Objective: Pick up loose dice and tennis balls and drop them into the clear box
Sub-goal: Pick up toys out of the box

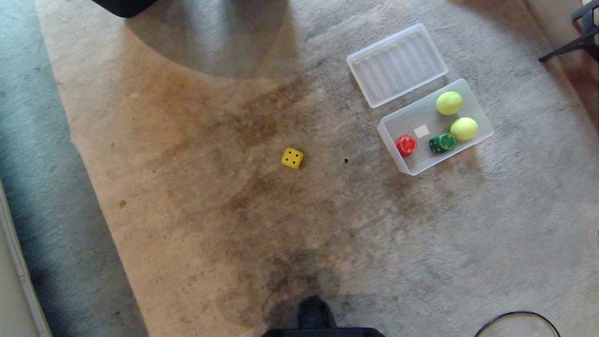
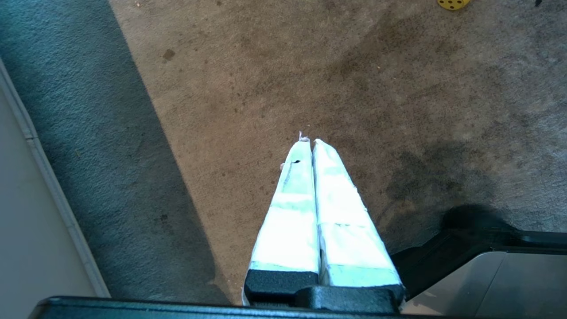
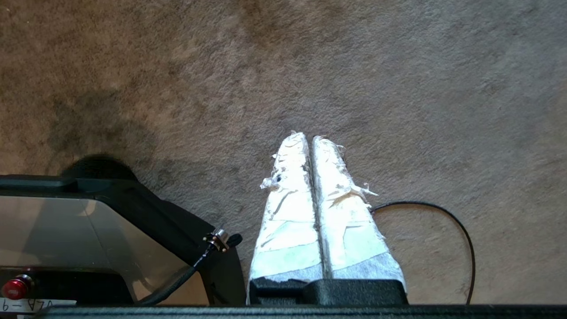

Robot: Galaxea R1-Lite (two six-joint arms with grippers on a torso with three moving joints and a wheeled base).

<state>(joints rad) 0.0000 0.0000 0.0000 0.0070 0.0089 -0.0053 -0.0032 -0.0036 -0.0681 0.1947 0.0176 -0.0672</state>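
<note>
The yellow die [image 1: 292,158] lies alone on the stained carpet [image 1: 196,196], roughly straight ahead of the robot and well left of the box [image 1: 398,150]. In the left wrist view it shows as a sliver [image 2: 452,3] far beyond the left claw [image 2: 310,141] and off to the side toward the robot's base; the right wrist view does not show it at all. So by my reading the left arm is the nearer one, though either claw would have to reach far forward to get to it. A die has no long axis; this one sits slightly turned, four pips up, so the claw could close across either pair of flat faces.

Both claws are pinched fully closed and hold nothing. The right claw [image 3: 312,139] hangs over bare carpet beside a black cable [image 3: 443,217]. Their fingers are wrapped in pale tape, frayed on the right one.

The box is a shallow frosted plastic tub with rounded corners, set at an angle on the carpet. Inside it lie the red die [image 1: 406,145], the green die [image 1: 441,143] and two fuzzy balls [image 1: 449,103], the nearer ball [image 1: 463,128] touching the green die. A small white label shows on the box floor. The ribbed lid [image 1: 397,64] lies flat just beyond the box. No beige die is visible. The dice look hard and smooth, the carpet short-piled and soft.
</note>
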